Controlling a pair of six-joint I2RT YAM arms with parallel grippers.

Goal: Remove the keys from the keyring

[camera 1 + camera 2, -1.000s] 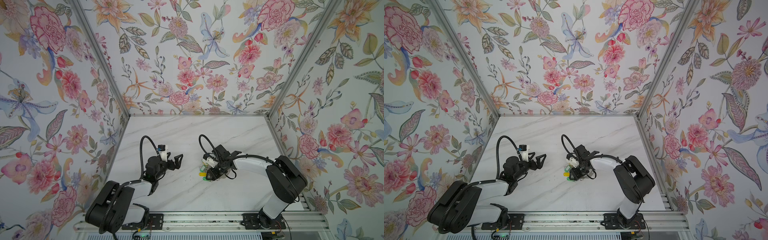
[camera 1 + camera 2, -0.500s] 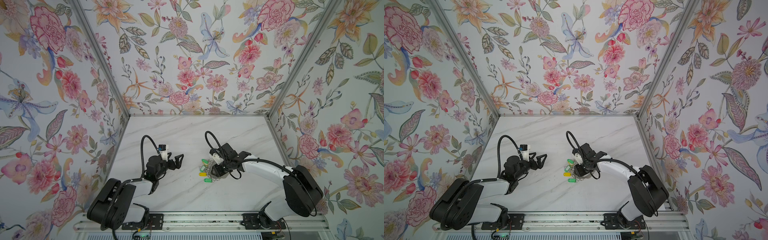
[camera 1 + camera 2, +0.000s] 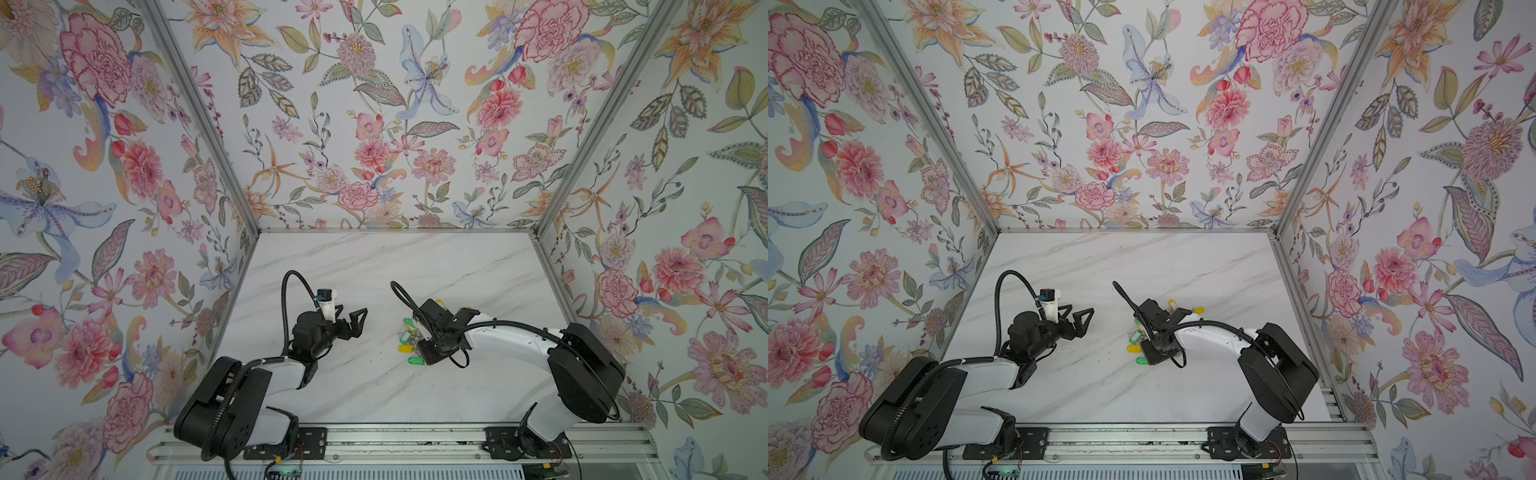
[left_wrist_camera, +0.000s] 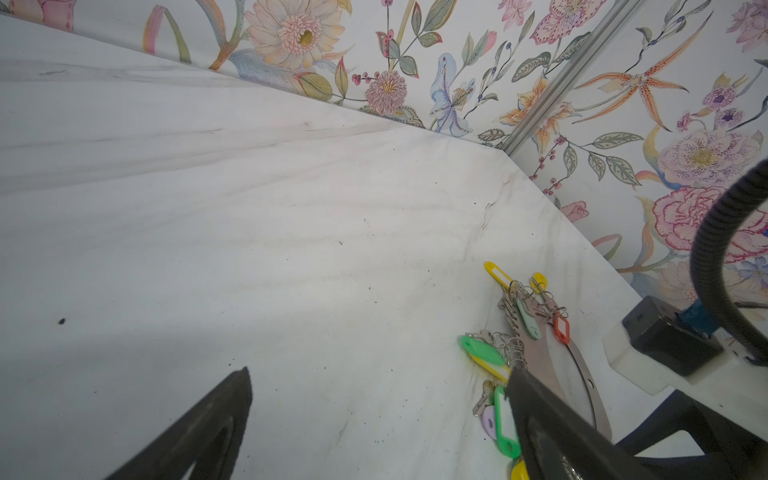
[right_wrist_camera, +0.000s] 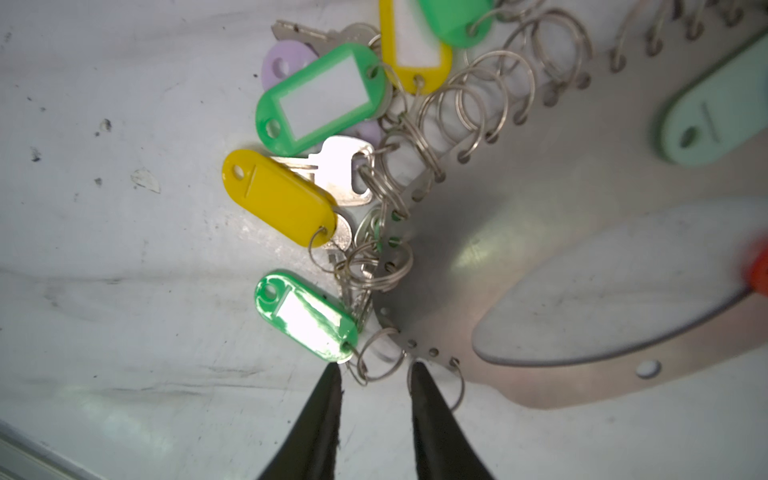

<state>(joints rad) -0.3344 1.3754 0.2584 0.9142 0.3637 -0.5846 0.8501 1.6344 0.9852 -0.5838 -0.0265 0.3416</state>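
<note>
I judge no keys [image 5: 340,174] off the keyring [image 5: 478,232] yet: right gripper [image 5: 374,368] narrowly parted astride one wire ring [image 5: 380,355], nothing clenched; left gripper [image 3: 352,318] wide apart, empty.

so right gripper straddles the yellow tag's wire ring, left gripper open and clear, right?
Wrong tag: the right wrist view shows the right gripper straddling the wire ring of the green tag nearest it. The left gripper is open and clear.

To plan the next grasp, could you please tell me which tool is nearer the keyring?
Right. The right tool flanks a small wire ring on the rim of the keyring; the left tool hangs open, apart, left of it in a top view.
</note>
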